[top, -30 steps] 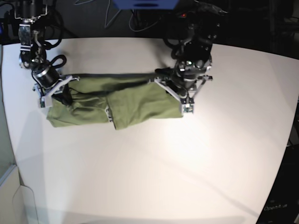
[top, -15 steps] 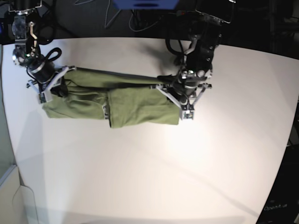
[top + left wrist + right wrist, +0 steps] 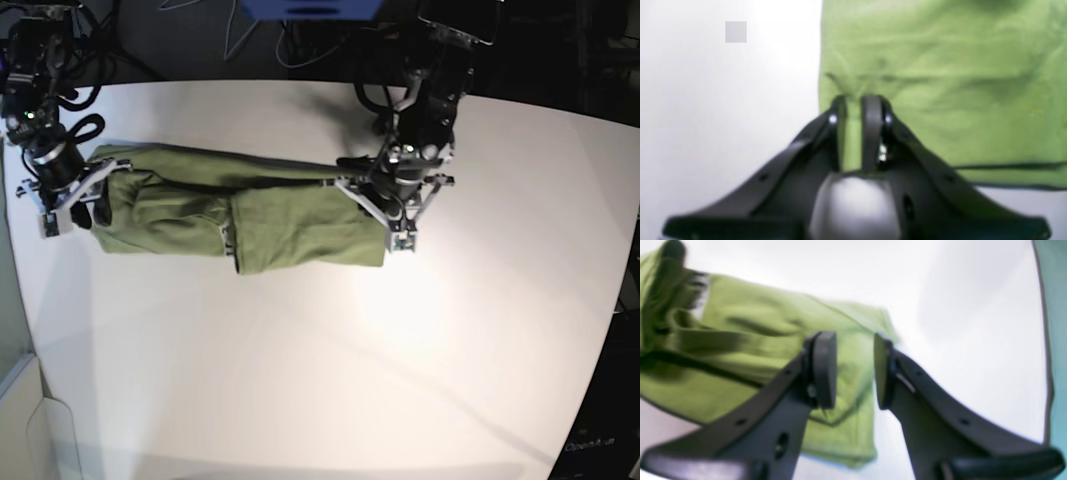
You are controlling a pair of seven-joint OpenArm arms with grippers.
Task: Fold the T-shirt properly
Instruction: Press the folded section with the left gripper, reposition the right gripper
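left wrist: left gripper (image 3: 858, 100) pinches an edge fold of the T-shirt (image 3: 940, 83); cloth runs up between the jaws, white table (image 3: 723, 116) beside it.
right wrist: right gripper (image 3: 853, 366) jaws apart, nothing between the pads; shirt end lies below.
base: T-shirt (image 3: 250, 205) folded into a long band across the table's (image 3: 330, 370) far half, an arm at each end.

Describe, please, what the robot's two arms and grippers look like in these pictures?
Both arms are black, draped with looping black cables. Each ends in a gripper built as a wide V of pale struts in the base view: left gripper, right gripper. Close up, the fingers are matte black with flat pads and small screws.
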